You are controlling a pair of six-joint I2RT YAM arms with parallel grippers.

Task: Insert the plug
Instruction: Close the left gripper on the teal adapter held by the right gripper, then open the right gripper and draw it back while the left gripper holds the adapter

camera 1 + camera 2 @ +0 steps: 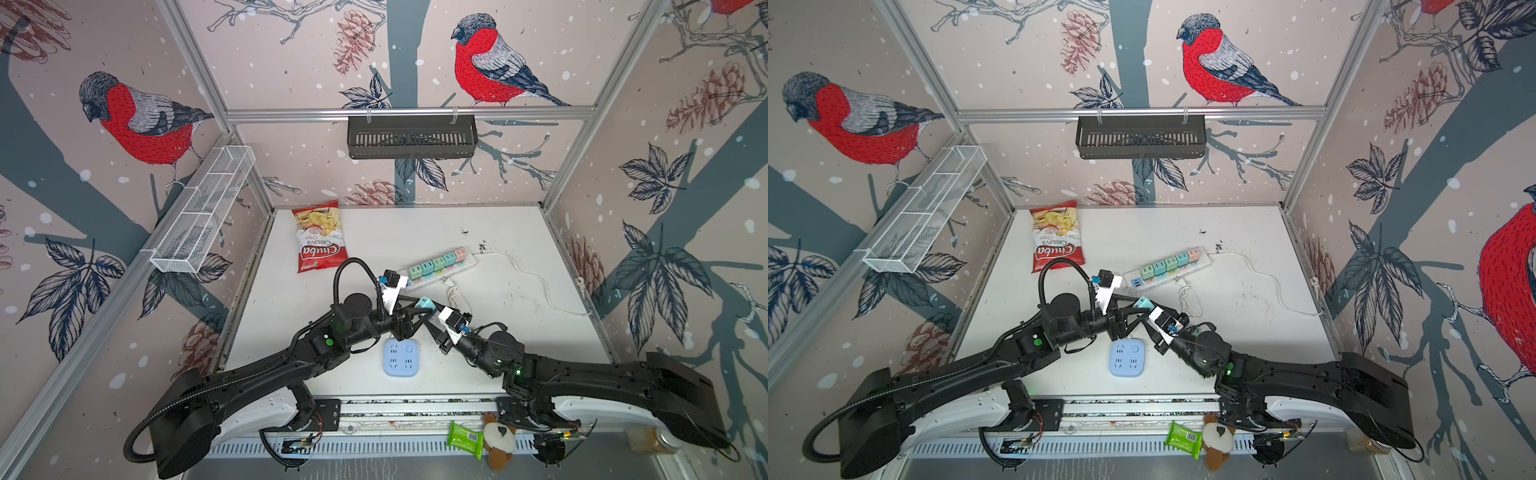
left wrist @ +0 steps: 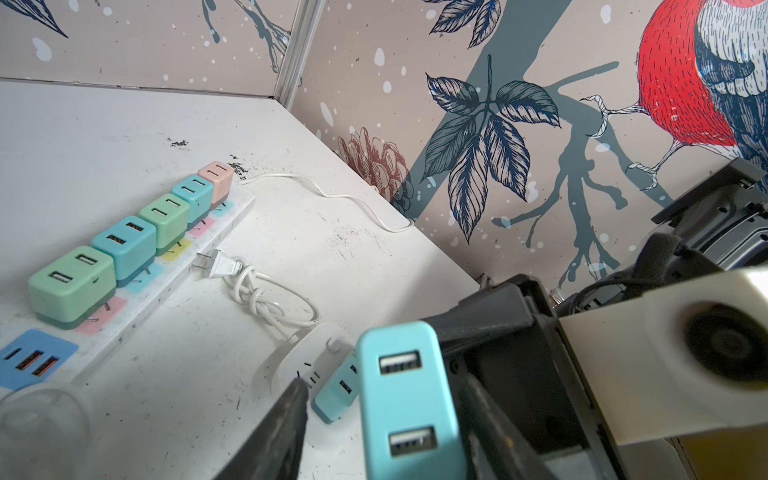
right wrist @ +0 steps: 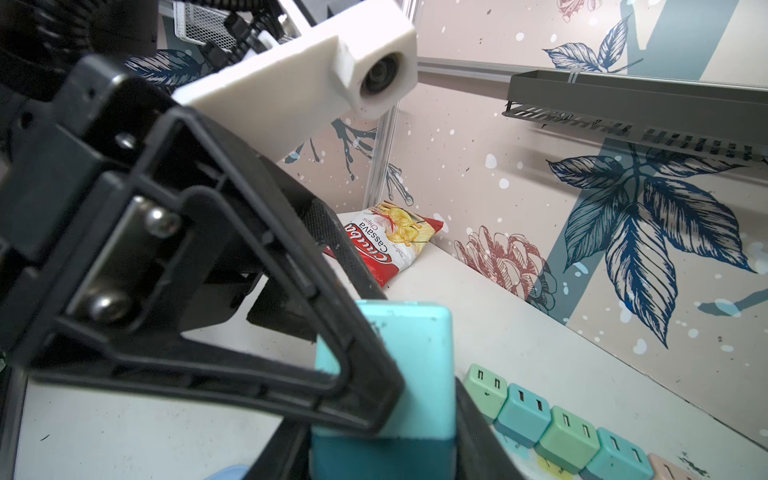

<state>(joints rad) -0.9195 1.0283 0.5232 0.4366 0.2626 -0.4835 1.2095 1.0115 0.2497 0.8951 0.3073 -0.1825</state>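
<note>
Right gripper (image 3: 382, 453) clamps the plug (image 2: 403, 399); left gripper (image 2: 386, 419) gapes around it. Close squarely first, then aim for the blue socket (image 1: 400, 357) at seven o'clock.

Centre's jammed from where I sit: left gripper (image 2: 386, 390) and right gripper (image 3: 380, 453) nose to nose, teal plug (image 1: 424, 303) between them, no way thru. Under them I see a white round socket (image 2: 286, 365) w/ a small adapter (image 2: 338, 395) in it. The loose plug & knotted cord (image 1: 456, 296) lie just beside.

Power strip (image 1: 440, 266) w/ its row of adapters walls off the far side. Blue socket block (image 1: 400, 356) sits near side, betw. the arms. Chips bag (image 1: 318, 237) fills the far-left corner.

Open room: right half of the table (image 1: 519, 353), w/ only a thin white cable (image 2: 291, 176) crossing it.
</note>
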